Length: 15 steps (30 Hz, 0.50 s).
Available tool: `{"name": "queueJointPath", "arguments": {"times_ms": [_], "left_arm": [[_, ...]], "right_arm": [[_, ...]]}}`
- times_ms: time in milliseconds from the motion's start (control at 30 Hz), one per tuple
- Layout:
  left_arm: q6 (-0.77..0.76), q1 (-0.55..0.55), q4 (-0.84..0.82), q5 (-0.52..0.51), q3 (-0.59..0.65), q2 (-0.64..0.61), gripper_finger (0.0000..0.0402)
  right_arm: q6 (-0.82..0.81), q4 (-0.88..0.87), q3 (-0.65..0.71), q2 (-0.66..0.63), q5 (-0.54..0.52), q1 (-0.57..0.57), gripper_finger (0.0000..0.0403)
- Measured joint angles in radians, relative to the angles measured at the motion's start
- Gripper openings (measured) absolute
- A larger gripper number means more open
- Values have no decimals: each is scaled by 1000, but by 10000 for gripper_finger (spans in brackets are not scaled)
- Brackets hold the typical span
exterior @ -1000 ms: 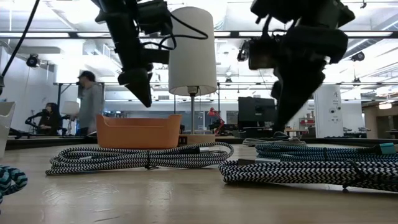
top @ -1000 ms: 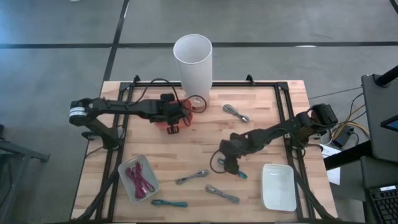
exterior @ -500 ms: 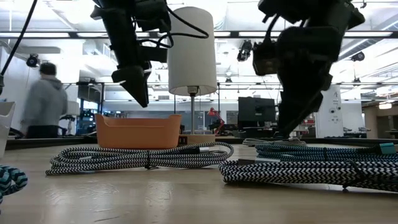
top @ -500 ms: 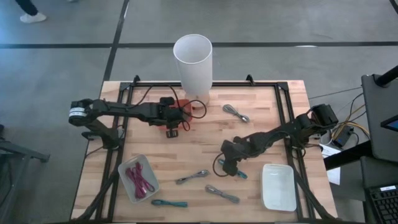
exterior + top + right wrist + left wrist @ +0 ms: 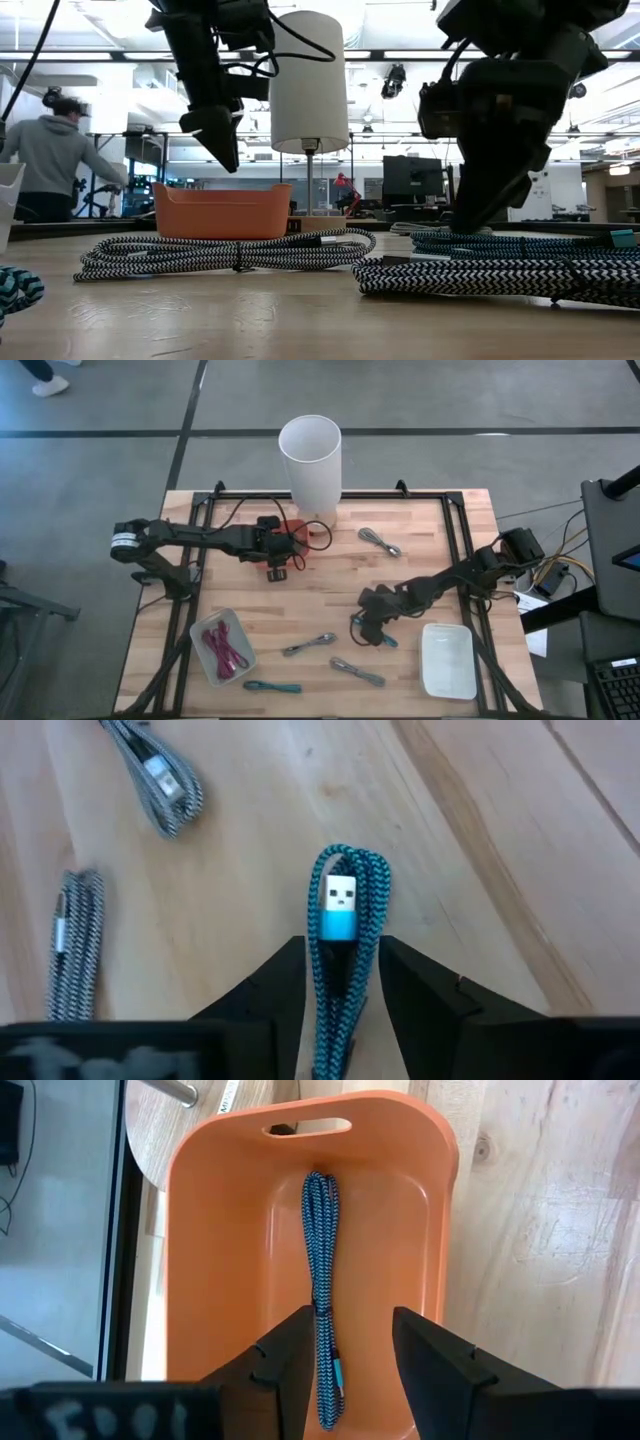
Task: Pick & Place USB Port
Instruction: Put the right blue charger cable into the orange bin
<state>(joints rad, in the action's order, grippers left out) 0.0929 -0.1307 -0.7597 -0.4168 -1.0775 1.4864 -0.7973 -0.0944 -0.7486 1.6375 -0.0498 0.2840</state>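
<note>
My right gripper (image 5: 342, 982) straddles the teal cable (image 5: 344, 935) on the tabletop (image 5: 480, 840), not clamped. My left gripper (image 5: 345, 1355), released, hovers above the orange bin (image 5: 240, 1240).

The left arm reaches from the left side of the table toward its far middle. The left gripper (image 5: 277, 563) hangs above the table with its two dark fingers (image 5: 288, 1362) parted and nothing between them.

The right arm stretches low from the right edge toward the middle. The right gripper (image 5: 372, 630) points down at the wood. Its two dark fingers (image 5: 283, 982) stand on both sides of a bundled teal braided cable (image 5: 343, 935), close to it.
</note>
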Motion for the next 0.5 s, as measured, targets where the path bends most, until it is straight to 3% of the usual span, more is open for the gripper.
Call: {"name": "queueJointPath", "arguments": {"times_ms": [300,500], "left_arm": [[-10,0,0,0,0,0,147],[-11,0,0,0,1,0,147]], "right_arm": [[41,5,41,0,-28,0,92],[65,4,38,0,-33,0,45]]}}
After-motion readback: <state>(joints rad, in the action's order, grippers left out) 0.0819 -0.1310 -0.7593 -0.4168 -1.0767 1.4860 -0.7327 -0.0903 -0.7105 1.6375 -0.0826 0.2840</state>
